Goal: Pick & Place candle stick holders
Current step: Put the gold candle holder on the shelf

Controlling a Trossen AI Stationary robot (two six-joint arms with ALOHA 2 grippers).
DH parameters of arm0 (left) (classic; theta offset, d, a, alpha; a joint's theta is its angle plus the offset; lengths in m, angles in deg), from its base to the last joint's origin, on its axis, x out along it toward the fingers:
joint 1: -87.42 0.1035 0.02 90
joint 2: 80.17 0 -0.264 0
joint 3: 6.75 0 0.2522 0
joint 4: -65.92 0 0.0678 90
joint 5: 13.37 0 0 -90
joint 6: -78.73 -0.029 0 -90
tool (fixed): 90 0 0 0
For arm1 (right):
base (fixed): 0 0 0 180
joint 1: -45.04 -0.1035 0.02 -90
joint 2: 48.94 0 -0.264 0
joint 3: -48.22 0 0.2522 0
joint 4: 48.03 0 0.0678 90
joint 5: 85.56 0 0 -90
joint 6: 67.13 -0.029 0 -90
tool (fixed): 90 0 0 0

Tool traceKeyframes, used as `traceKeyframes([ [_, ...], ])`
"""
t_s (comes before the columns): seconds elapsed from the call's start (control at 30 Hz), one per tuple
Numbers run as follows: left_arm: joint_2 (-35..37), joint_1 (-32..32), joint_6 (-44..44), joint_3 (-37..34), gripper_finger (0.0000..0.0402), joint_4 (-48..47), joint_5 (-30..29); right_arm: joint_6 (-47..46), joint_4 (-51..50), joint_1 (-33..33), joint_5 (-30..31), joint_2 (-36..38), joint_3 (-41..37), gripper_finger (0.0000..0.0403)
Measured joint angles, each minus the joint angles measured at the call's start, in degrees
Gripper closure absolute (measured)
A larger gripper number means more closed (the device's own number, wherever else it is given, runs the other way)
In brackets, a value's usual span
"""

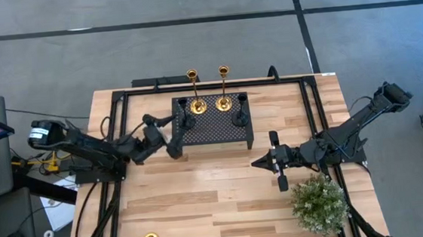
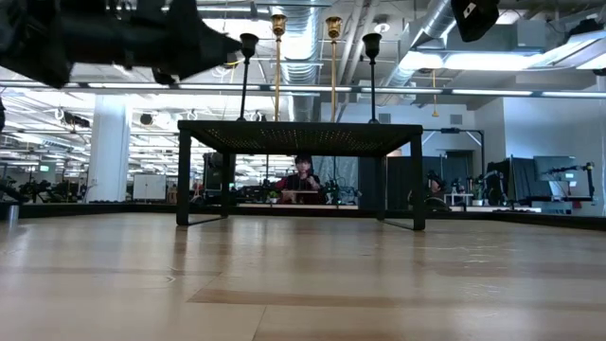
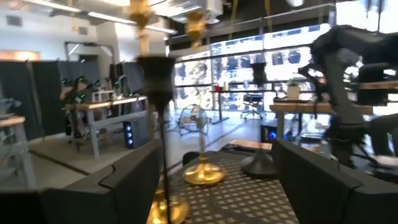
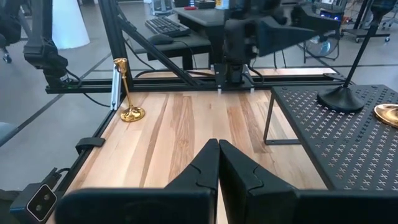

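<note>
blurred in the left wrist view: black candle stick holder up close, edges smeared. gold candle stick holders cut off by the frame edge there. seated person beneath the perforated stand in the low view, too small for detail.

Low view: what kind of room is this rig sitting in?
Probably an open-plan lab or workshop: exposed ceiling ducts, rows of desks with equipment, and a person seated behind the black perforated stand.

The left gripper is partly open at nine o'clock; the right gripper is kept closed at three o'clock.
</note>
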Motion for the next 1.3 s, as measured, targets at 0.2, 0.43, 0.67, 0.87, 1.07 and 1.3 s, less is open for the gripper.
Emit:
traceKeyframes([
  [0.2,6.1,-13.6,-9.1,0.0,0.0101,-5.9,-12.6,0.0,0.0,0.0,-0.5,0.0,0.0,0.0403],
  [0.43,9.5,-32.0,-12.8,0.0,0.0131,-7.7,-20.9,0.0,0.0,0.0,-4.5,0.0,0.0,0.0403],
  [0.67,9.6,-48.4,-12.9,0.0,0.0209,-7.7,-30.7,0.0,0.1,0.0,-4.5,0.0,0.0,0.0403],
  [0.87,9.6,-58.2,-12.7,0.0,0.0267,-7.7,-38.2,0.0,0.7,0.0,-4.5,0.0,0.0,0.0403],
  [1.07,9.6,-65.9,-12.2,0.0,0.0305,-7.6,-38.2,0.0,0.7,0.0,-4.5,-0.1,0.0,0.0403],
  [1.3,9.6,-76.3,-10.5,0.1,0.0345,-7.6,-45.4,0.0,0.7,0.0,-4.5,-0.1,0.0,0.0403],
])
